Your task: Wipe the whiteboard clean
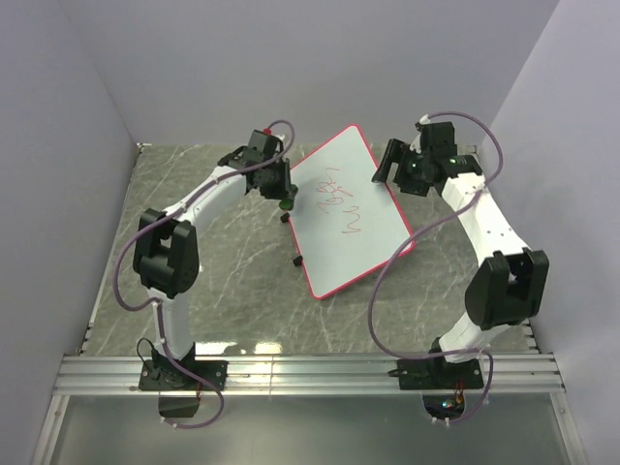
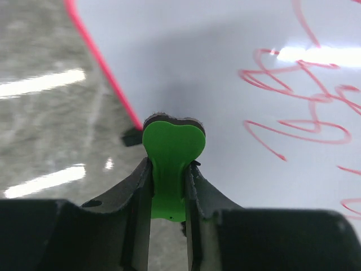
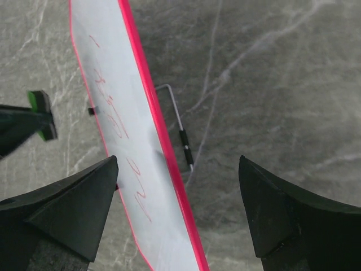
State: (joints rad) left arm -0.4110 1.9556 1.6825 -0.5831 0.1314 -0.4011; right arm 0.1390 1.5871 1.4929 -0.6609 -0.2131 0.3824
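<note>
Closest to me, my left claw [image 2: 169, 164] is clamped tight on the stem of a small green plastic eraser [image 2: 172, 141] with a dark felt pad at its tip. It is poised at the left long edge of the large flat white whiteboard with a thin red-pink rim [image 2: 214, 68], just beside a small black clip [image 2: 132, 137]. The board stands tilted diagonally, its right edge propped up, on the grey marble-patterned table [image 1: 223, 291], between the two arms. Its red marker scribbles [image 1: 341, 201] sit mid-board, not yet wiped. Further out, my right claw [image 3: 177, 164] hangs wide open over the board's right long edge, holding nothing.

My worry is that the board looks loose. With nothing pinning it, a firm wipe could push it across the table rather than clean it. The eraser is gripped only by its narrow stem, so I judge that sideways drag could twist it in the jaws. A low approach might also snag the rim or the clip.

The left wrist view alone shows the grip, though not whether the pad touches the board. The overhead view alone gives the whole layout. Only the right wrist view shows a thin bent metal wire with a black sleeve [image 3: 181, 132] just beside the right rim, which I cannot make out from overhead.
</note>
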